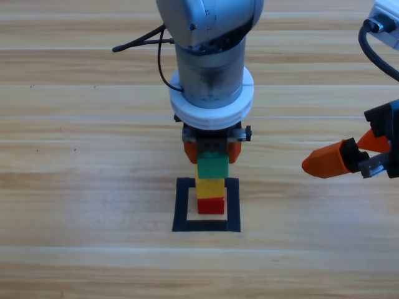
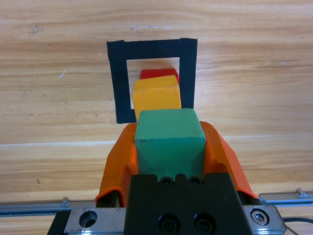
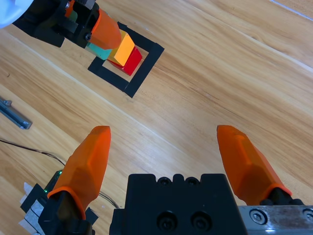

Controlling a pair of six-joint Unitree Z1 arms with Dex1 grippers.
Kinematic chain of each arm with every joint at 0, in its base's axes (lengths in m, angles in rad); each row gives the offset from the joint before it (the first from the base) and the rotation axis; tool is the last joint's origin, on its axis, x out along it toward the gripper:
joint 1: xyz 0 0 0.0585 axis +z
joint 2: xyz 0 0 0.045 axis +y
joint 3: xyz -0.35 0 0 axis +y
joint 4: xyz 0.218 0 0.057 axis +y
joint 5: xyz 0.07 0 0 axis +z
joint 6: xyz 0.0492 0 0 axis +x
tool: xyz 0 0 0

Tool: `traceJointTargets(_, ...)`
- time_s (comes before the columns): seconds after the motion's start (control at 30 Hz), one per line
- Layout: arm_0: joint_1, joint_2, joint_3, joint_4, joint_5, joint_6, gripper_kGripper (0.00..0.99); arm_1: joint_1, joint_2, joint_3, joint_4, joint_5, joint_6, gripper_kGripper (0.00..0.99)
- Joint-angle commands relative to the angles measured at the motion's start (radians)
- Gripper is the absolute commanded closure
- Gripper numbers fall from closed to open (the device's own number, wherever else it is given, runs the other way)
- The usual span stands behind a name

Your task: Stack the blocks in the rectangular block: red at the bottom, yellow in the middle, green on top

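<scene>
Inside the black tape rectangle [image 1: 181, 207] [image 2: 151, 48] [image 3: 146, 66] stands the stack. The red cube [image 1: 211, 205] [image 2: 159, 73] [image 3: 131, 61] is at the bottom and the yellow cube [image 1: 211, 187] [image 2: 156, 95] [image 3: 124, 47] sits on it. Above the yellow one is held the teal-green cube [image 1: 212, 166] [image 2: 169, 142] [image 3: 98, 50]. My left gripper [image 1: 212, 152] [image 2: 168, 128] comes down from above and is shut on the green cube, one orange jaw against each side. At the right edge my right gripper [image 1: 336, 156] [image 3: 164, 132] waits open, holding nothing.
A black cable [image 1: 140, 42] trails from the left arm across the table's back. A metal rail [image 3: 14, 115] and thin wires lie at the left of the right wrist view. Bare wood surrounds the tape rectangle.
</scene>
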Motion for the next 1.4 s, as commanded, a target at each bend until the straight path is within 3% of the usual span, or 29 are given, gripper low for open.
traceJointTargets(0.03, -0.019, 0.058, -0.011, 0.005, 0.028, 0.019, 0.990, -0.028, 0.063, 0.005, -0.009, -0.014, 0.005, 0.033)
traceJointTargets(1.4, 0.004, 0.092, -0.003, 0.001, 0.040, 0.025, 0.990, -0.028, 0.086, 0.001, -0.010, -0.011, 0.011, 0.033)
